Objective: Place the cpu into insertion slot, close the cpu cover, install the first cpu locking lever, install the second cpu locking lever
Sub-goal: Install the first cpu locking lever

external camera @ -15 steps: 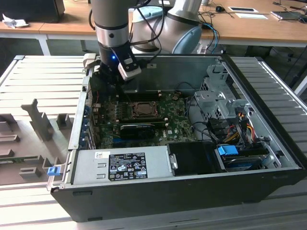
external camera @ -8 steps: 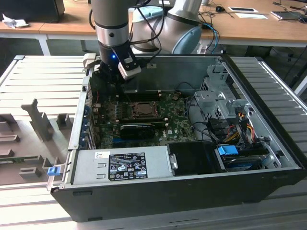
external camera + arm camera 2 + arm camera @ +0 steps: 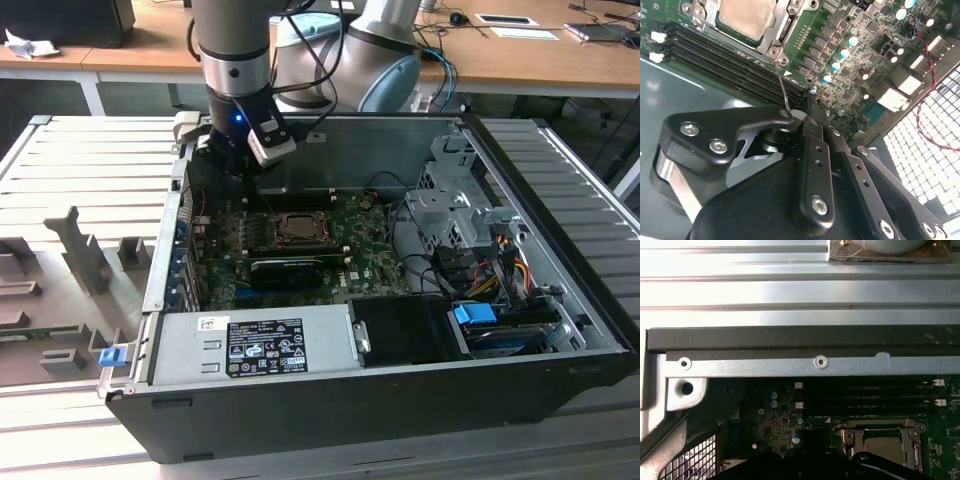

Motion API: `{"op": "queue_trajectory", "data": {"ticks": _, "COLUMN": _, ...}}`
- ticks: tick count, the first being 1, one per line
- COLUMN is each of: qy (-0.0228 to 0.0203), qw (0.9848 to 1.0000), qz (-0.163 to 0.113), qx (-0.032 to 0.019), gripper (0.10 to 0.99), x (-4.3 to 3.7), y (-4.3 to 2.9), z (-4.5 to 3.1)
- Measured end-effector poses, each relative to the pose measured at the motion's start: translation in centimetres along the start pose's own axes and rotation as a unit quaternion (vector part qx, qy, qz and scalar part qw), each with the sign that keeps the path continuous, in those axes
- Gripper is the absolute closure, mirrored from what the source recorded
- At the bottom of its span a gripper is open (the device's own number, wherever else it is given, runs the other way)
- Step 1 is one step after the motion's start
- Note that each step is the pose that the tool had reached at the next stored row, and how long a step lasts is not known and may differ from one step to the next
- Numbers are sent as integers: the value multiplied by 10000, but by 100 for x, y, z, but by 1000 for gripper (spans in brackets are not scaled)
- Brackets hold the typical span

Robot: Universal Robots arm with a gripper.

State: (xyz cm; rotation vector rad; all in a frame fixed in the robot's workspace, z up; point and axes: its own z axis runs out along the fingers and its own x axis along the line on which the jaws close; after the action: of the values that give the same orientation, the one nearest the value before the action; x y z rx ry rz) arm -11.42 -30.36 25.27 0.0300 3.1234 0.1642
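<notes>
The cpu [image 3: 746, 17] lies in the insertion slot [image 3: 297, 228] on the green motherboard [image 3: 365, 250], its grey metal top showing through the window of the cpu cover [image 3: 781, 27], which lies flat over it. A thin wire locking lever [image 3: 781, 87] rises from the socket's corner up to my gripper [image 3: 798, 116]. The black fingers [image 3: 765, 117] are shut on the lever's free end. In the exterior view the gripper [image 3: 230, 172] hangs over the board's far corner on the exterior view's left, beside the socket. The first wrist view shows the cpu [image 3: 883, 442] under the cover [image 3: 849, 437].
The open computer case [image 3: 560, 300] walls the board in. A power supply [image 3: 250, 345] fills the near side, and a drive cage [image 3: 455, 195] with cables stands on the exterior view's right. Memory slots [image 3: 725, 62] run beside the socket. Grey fixtures [image 3: 85, 260] stand on the slatted table.
</notes>
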Motion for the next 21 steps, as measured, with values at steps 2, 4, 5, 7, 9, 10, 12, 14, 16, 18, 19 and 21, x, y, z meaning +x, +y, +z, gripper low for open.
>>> {"op": "queue_trajectory", "data": {"ticks": 2, "qy": 0, "qw": 10000, "qz": 1, "qx": 0, "gripper": 980, "x": -8, "y": 0, "z": 1}}
{"op": "queue_trajectory", "data": {"ticks": 4, "qy": 0, "qw": 10000, "qz": 1, "qx": 0, "gripper": 980, "x": -36, "y": 1, "z": 2}}
{"op": "queue_trajectory", "data": {"ticks": 5, "qy": 0, "qw": 10000, "qz": 1, "qx": 0, "gripper": 980, "x": -47, "y": 1, "z": 2}}
{"op": "queue_trajectory", "data": {"ticks": 7, "qy": 0, "qw": 10000, "qz": 0, "qx": 0, "gripper": 980, "x": -111, "y": 2, "z": 6}}
{"op": "queue_trajectory", "data": {"ticks": 9, "qy": 0, "qw": 10000, "qz": 1, "qx": 0, "gripper": 980, "x": -186, "y": 3, "z": 8}}
{"op": "queue_trajectory", "data": {"ticks": 10, "qy": -1, "qw": 10000, "qz": 0, "qx": 0, "gripper": 980, "x": -215, "y": 3, "z": 10}}
{"op": "queue_trajectory", "data": {"ticks": 12, "qy": 0, "qw": 10000, "qz": 1, "qx": 0, "gripper": 980, "x": -282, "y": 4, "z": 12}}
{"op": "queue_trajectory", "data": {"ticks": 14, "qy": 0, "qw": 10000, "qz": 0, "qx": 0, "gripper": 980, "x": -351, "y": 5, "z": 16}}
{"op": "queue_trajectory", "data": {"ticks": 16, "qy": 0, "qw": 10000, "qz": 1, "qx": 1, "gripper": 980, "x": -438, "y": 6, "z": 25}}
{"op": "queue_trajectory", "data": {"ticks": 18, "qy": 1, "qw": 10000, "qz": 0, "qx": -20, "gripper": 980, "x": -589, "y": 7, "z": 44}}
{"op": "queue_trajectory", "data": {"ticks": 19, "qy": 2, "qw": 9999, "qz": 2, "qx": -100, "gripper": 980, "x": -622, "y": 7, "z": 48}}
{"op": "queue_trajectory", "data": {"ticks": 21, "qy": 2, "qw": 9999, "qz": 1, "qx": -156, "gripper": 980, "x": -636, "y": 6, "z": 68}}
